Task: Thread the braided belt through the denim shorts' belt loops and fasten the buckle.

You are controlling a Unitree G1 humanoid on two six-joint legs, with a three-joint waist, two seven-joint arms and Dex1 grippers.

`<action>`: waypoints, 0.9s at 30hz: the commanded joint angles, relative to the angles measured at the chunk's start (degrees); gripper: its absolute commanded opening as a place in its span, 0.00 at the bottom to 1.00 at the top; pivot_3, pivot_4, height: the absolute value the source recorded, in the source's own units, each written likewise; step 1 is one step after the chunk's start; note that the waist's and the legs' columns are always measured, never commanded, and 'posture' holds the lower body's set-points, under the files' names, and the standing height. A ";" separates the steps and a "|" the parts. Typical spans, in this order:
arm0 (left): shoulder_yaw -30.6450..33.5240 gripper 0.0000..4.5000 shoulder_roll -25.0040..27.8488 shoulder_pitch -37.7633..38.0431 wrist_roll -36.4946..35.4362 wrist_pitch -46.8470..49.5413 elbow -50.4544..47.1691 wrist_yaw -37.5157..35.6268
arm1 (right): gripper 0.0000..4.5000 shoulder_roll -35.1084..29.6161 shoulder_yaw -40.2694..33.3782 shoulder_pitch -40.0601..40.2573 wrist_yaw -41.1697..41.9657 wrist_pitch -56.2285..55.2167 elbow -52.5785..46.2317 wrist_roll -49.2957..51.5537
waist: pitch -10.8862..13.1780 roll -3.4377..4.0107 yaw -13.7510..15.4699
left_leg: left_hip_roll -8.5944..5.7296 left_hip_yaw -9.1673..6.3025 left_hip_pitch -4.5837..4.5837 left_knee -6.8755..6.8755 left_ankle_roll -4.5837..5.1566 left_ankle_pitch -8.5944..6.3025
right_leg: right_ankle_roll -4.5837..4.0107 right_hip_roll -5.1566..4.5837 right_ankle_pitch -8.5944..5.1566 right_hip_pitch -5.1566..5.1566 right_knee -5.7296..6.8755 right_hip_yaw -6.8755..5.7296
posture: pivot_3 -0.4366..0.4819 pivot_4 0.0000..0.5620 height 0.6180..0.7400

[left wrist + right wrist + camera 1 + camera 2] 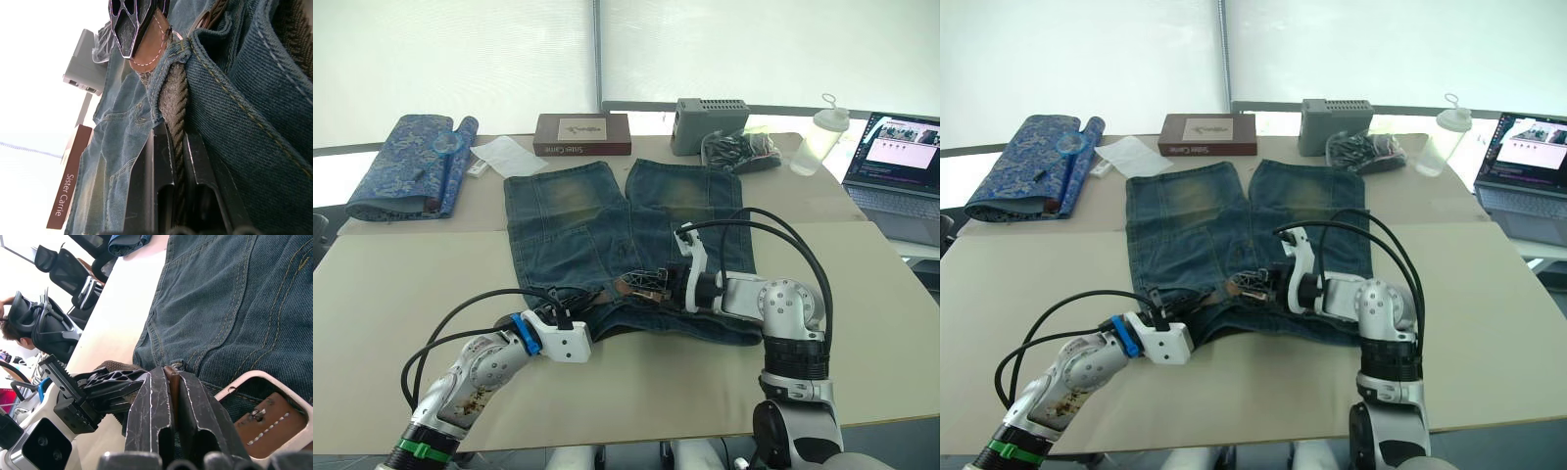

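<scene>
The denim shorts (568, 225) lie flat on the table, waistband nearest me. Along that waistband runs the braided belt (177, 105), passing under a belt loop (166, 73). My left gripper (178, 134) is shut on the woven strap just before the loop. On the loop's other side, my right gripper (171, 373) is shut on the belt's brown leather tip (152, 48). The rose-gold buckle (244, 378) lies on the denim right beside the right gripper's fingers. From the head camera, the left gripper (597, 302) and right gripper (641, 285) face each other at the waistband's middle.
Along the far edge stand a rolled blue patterned cloth (406, 162), white paper (509, 155), a brown book (582, 134), a grey box (710, 122), a bag of black cables (741, 149) and a bottle (819, 140). A laptop (901, 157) sits far right. Black office chairs (44, 328) stand beyond the table's left side.
</scene>
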 commanded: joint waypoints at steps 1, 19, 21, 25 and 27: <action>0.14 0.00 0.04 -0.73 -3.11 0.96 -0.75 -1.67 | 0.00 -0.30 0.12 -1.03 0.73 0.33 -2.24 2.22 | 0.00 0.00 0.00 | 0.00 0.00 0.00 0.00 0.00 0.00 | 0.00 0.00 0.00 0.00 0.00 0.00 | 0.48 0.27 1.00; 17.92 0.02 10.54 7.68 -71.77 66.09 -29.29 -21.27 | 0.00 1.32 -1.98 -1.02 -2.42 -0.56 -2.49 3.99 | 0.14 0.20 -1.44 | 0.03 -0.04 -0.01 0.00 0.02 0.00 | 0.07 0.33 -0.07 0.05 -0.04 0.04 | 0.48 0.27 1.00; 15.44 0.02 10.61 8.05 -68.88 65.07 -30.21 -20.62 | 0.00 1.75 -2.75 -1.26 -3.38 -0.77 -2.67 4.09 | 0.15 0.20 -1.35 | 0.00 0.01 0.01 0.00 0.01 -0.01 | 0.06 0.31 -0.07 0.07 -0.04 0.09 | 0.48 0.27 1.00; 17.61 0.02 7.66 6.08 -76.03 68.34 -31.28 -17.29 | 0.00 0.17 -4.21 -1.94 -4.73 -1.44 -4.84 3.91 | 0.15 0.20 -1.06 | 0.00 -0.02 0.01 0.00 0.00 0.00 | 0.05 0.31 -0.06 0.08 -0.04 0.07 | 0.48 0.27 1.00; 21.88 0.02 7.01 3.71 -84.94 71.51 -30.36 -15.18 | 0.00 -3.46 -2.86 -1.83 -4.23 -3.31 -7.70 2.04 | 0.18 0.23 -0.95 | 0.00 -0.04 -0.01 0.01 0.00 0.00 | 0.04 0.30 -0.07 0.06 -0.03 0.06 | 0.48 0.27 1.00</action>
